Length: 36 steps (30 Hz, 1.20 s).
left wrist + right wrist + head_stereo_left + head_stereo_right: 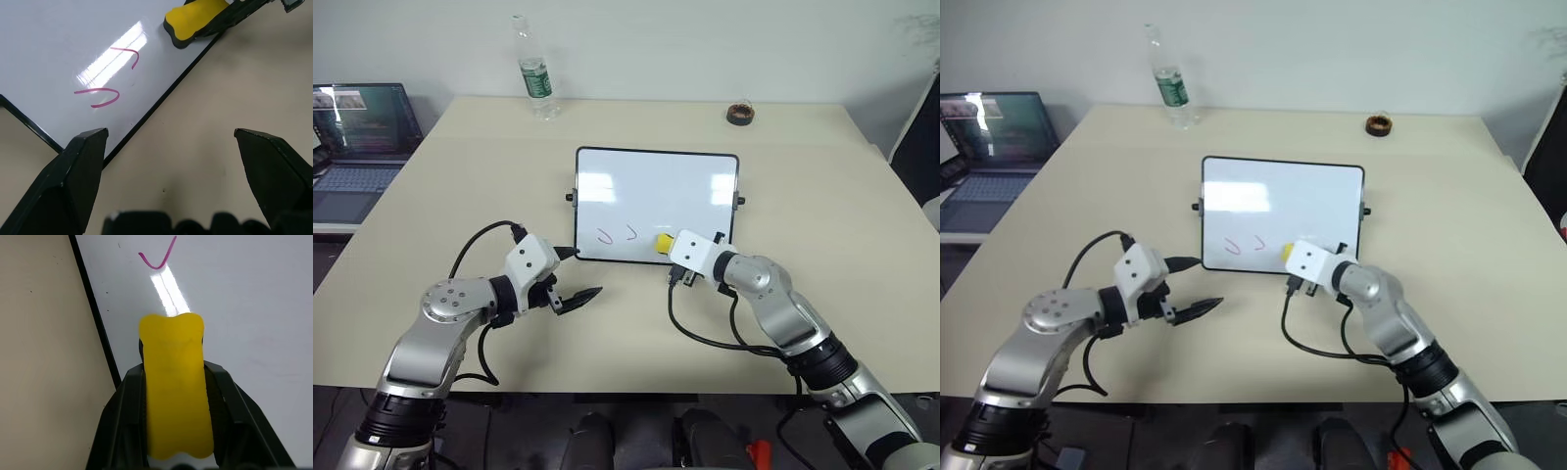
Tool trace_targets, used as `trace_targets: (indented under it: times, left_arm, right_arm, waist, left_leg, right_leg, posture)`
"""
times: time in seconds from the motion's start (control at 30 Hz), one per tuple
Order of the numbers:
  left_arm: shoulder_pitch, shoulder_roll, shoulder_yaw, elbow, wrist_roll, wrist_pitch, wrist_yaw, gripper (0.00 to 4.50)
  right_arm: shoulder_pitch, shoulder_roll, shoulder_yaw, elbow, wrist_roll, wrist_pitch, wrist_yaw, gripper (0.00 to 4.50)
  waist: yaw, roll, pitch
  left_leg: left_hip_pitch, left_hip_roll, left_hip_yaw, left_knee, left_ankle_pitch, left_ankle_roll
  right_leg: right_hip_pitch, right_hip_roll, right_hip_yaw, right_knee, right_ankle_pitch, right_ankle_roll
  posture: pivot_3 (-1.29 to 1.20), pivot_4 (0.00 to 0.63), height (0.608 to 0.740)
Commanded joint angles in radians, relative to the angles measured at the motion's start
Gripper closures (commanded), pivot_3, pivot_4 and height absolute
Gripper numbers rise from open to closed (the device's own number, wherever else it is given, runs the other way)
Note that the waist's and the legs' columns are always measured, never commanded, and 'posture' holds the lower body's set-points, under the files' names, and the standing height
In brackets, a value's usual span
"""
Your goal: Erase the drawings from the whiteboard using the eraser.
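Wiping step: mid-job by the look of it, eraser already on the board with two marks left to clear.
Right gripper (178,431): fingers clamped tight on both long sides of the eraser (176,391), yellow top facing up. Solid grip as far as I can tell, block sits straight between the fingers.
Eraser spot: on the whiteboard (656,186) near its front edge, a bit right of the middle of that edge, nose aimed toward the marks.
The drawings (617,235): two small red hook shapes sitting side by side near the board's front-left corner, just beside the eraser on its left side. Rest of the board looks clean apart from window glare.
How I'd do it: keep the dark underside flat and pressed down, then sweep left along the front edge over both hooks. Short back-and-forth strokes probably beat one long drag, since thin marker lines like to leave ghosts.
Watch out: the black frame is right next to the marks, so the eraser could catch it and tip. The board might also slide on the table (822,215) if pushed hard.
Left gripper (578,299): jaws wide apart, holding nothing, hovering over the tabletop just off the board's front-left corner. Could brace that corner if the board starts creeping.
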Motion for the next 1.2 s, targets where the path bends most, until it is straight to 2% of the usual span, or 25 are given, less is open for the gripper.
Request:
trace_targets:
  times: [0.03, 0.23, 0.33, 0.47, 0.67, 0.8, 0.97, 1.2]
  left_arm:
    - [-0.002, 0.003, 0.011, -0.039, -0.004, -0.009, 0.007, 0.0]
    - [-0.02, -0.008, 0.015, -0.031, -0.011, -0.001, 0.018, 0.0]
    - [-0.024, -0.043, 0.097, 0.013, -0.076, 0.043, 0.06, 0.0]
    - [-0.015, -0.033, 0.17, 0.045, -0.117, 0.067, 0.064, 0.0]
    - [0.003, -0.016, 0.232, 0.06, -0.151, 0.091, 0.065, 0.0]
    - [0.051, -0.013, 0.27, 0.008, -0.175, 0.126, 0.088, 0.0]
    - [0.076, -0.016, 0.306, -0.03, -0.202, 0.16, 0.126, 0.0]
    - [0.085, -0.008, 0.322, -0.081, -0.222, 0.195, 0.164, 0.0]
  right_arm:
    - [0.018, -0.043, -0.109, 0.008, 0.019, 0.044, -0.018, 3.31]
    - [0.036, -0.033, -0.174, -0.042, 0.08, 0.074, -0.008, 3.31]
    - [0.087, -0.002, -0.216, -0.177, 0.185, 0.121, 0.036, 3.31]
    - [0.12, 0.013, -0.267, -0.322, 0.327, 0.187, 0.099, 3.31]
    - [0.19, -0.06, -0.305, -0.463, 0.488, 0.235, 0.2, 3.31]
    - [0.236, -0.1, -0.317, -0.462, 0.521, 0.212, 0.205, 3.31]
    - [0.255, -0.069, -0.324, -0.444, 0.572, 0.183, 0.186, 3.31]
    - [0.253, -0.08, -0.278, -0.382, 0.55, 0.099, 0.187, 3.31]
  waist:
    - [0.005, 0.0, 0.0]
    - [0.005, 0.0, 0.0]
    - [0.005, 0.0, 0.0]
    - [-0.006, 0.001, 0.001]
    - [-0.003, 0.0, 0.001]
    - [0.0, 0.0, 0.001]
    - [0.001, 0.0, 0.001]
    - [0.001, 0.0, 0.001]
  left_leg:
    - [0.0, 0.0, 0.0, 0.0, 0.0, 0.0]
    - [0.001, 0.0, 0.0, 0.001, 0.0, 0.0]
    - [0.0, 0.0, -0.001, 0.0, 0.0, 0.0]
    - [-0.002, 0.0, 0.0, 0.0, 0.0, 0.0]
    - [-0.002, 0.001, -0.001, 0.0, 0.0, 0.0]
    - [-0.002, 0.001, -0.001, 0.0, 0.0, 0.0]
    - [-0.002, 0.001, -0.001, 0.0, 0.0, 0.0]
    - [-0.002, 0.001, 0.0, 0.0, 0.0, 0.0]
  right_leg:
    - [0.0, 0.0, 0.0, 0.0, 0.0, 0.0]
    - [0.001, 0.0, 0.0, 0.0, 0.0, 0.0]
    - [0.001, 0.0, -0.001, 0.0, 0.0, 0.0]
    - [-0.002, 0.0, 0.0, 0.0, 0.0, 0.0]
    - [-0.002, 0.0, -0.001, -0.001, 0.0, 0.0]
    - [-0.001, -0.001, 0.0, -0.001, 0.0, 0.0]
    - [-0.001, 0.0, -0.001, -0.001, 0.0, 0.0]
    - [-0.001, -0.001, 0.0, -0.001, 0.0, 0.0]
  posture:
    - [0.0, 0.15, 0.74]
    - [0.0, 0.15, 0.74]
    - [0.0, 0.15, 0.74]
    - [0.0, 0.15, 0.74]
    - [0.0, 0.15, 0.74]
    - [0.0, 0.15, 0.74]
    - [0.0, 0.15, 0.74]
    - [0.0, 0.15, 0.74]
